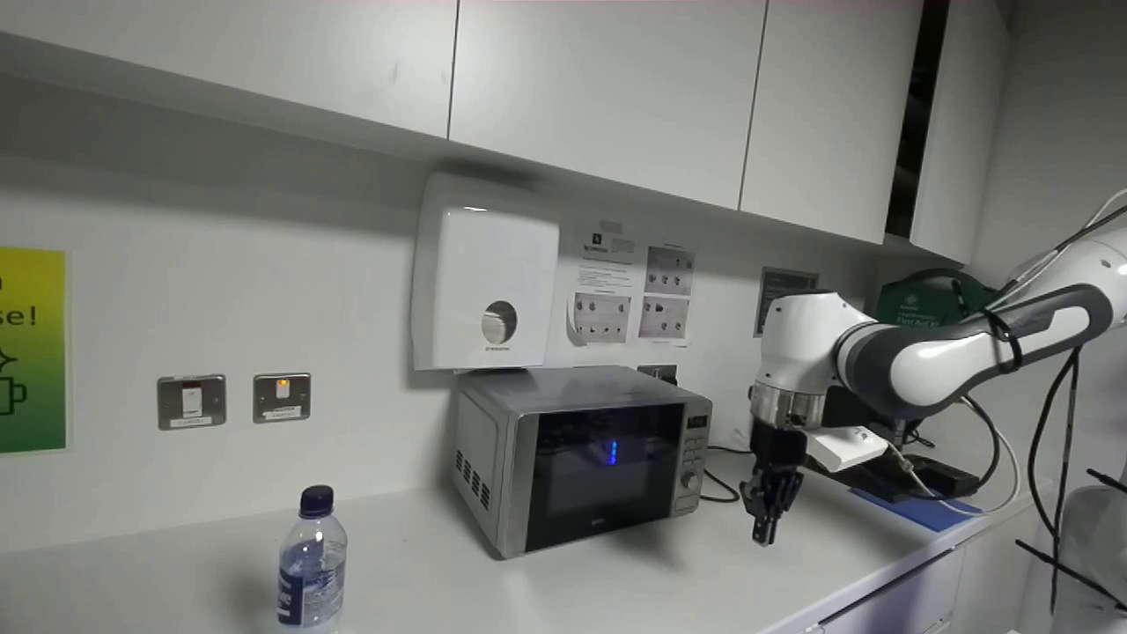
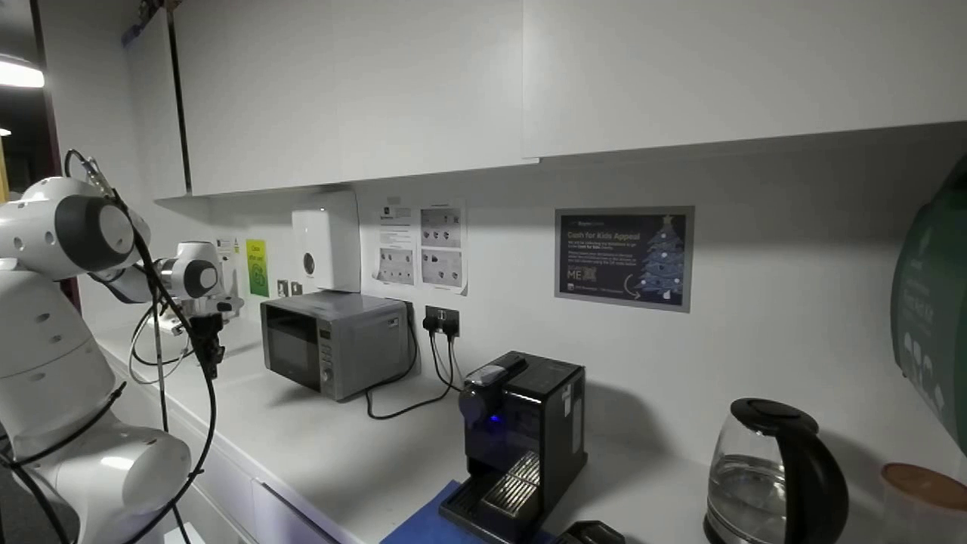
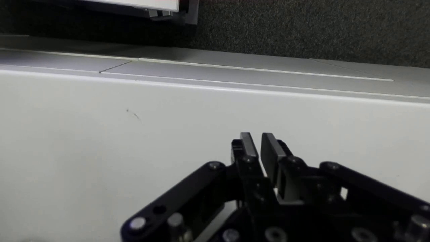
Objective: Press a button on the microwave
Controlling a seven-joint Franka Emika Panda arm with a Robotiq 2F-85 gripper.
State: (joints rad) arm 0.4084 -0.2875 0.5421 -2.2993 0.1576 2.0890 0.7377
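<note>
Microwave (image 1: 581, 462) stands on the counter (image 1: 423, 563) near the wall (image 1: 343, 282), in both exterior views. Its dark glass door (image 1: 607, 493) is closed and shows a blue glow (image 1: 612, 452). The control strip (image 1: 692, 453), with a display (image 1: 697, 422) and a knob (image 1: 689, 480), runs beside the door; its markings are too small to read.

The gripper (image 3: 258, 144) hangs above the counter, pointing down, apart from the microwave. Its fingertips (image 3: 248, 144) are close together with a narrow gap between them, through which the counter shows in the wrist view. The counter's front edge (image 3: 215, 87) and the dark floor (image 3: 312, 30) lie beyond. The arm (image 1: 942, 370) is white and grey, with cables (image 2: 214, 412) tied along it.

On the wall above the microwave: a white box (image 1: 489, 264) with a round window (image 1: 499, 323), and notices (image 1: 629, 295) beside it. Further along, two switches (image 1: 192, 403), one lit orange. A capped bottle (image 1: 313, 568) stands upright on the counter.

Also on the counter, in an exterior view: a black coffee machine (image 2: 521, 431) over a blue mat (image 2: 423, 521), its blue light (image 2: 495, 418) on; a glass kettle (image 2: 755, 468) holding water; a tub (image 2: 925, 521) with a brown lid (image 2: 925, 485), partly cut off. Two plugs (image 2: 430, 325) sit in the wall socket (image 2: 442, 311). A poster (image 2: 623, 257) hangs above; a green case (image 2: 933, 317) is cut off at the side.
</note>
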